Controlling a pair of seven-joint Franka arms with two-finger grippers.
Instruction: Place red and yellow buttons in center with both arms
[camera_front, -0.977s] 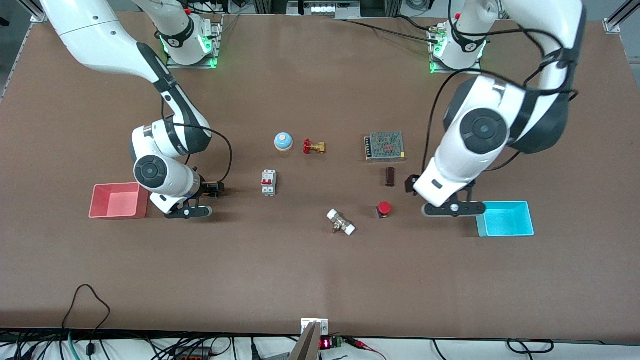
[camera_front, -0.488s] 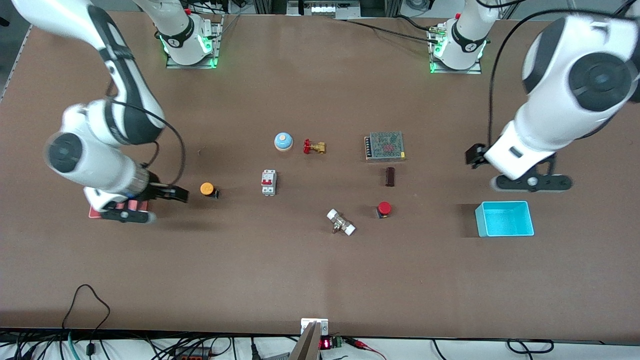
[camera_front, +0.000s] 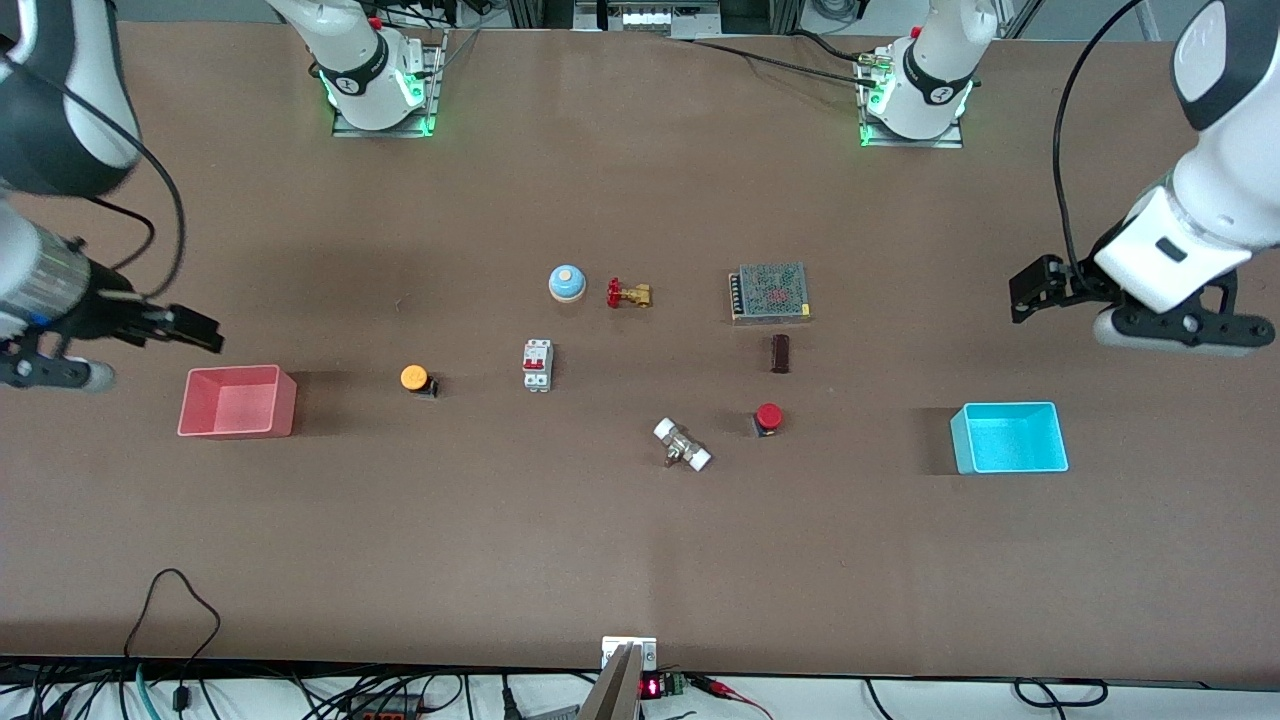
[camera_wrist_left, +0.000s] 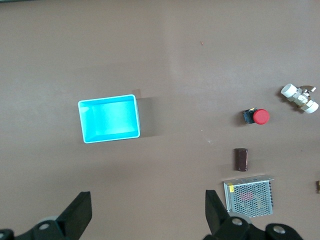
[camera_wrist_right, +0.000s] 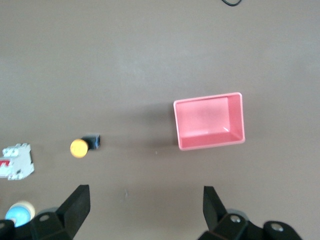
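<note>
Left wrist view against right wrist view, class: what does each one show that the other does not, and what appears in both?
Only the left wrist view shows the cyan bin, red button, dark brown block, mesh-topped box and white-capped fitting.

Only the right wrist view shows the pink bin, yellow button, circuit breaker and blue bell.

Both show bare brown tabletop and an open, empty tool.

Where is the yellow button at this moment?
The yellow button stands on the table between the pink bin and the white circuit breaker, toward the right arm's end; no gripper touches it.

Matte brown tabletop (camera_front: 640, 560), trailing cables (camera_front: 170, 600)
</note>
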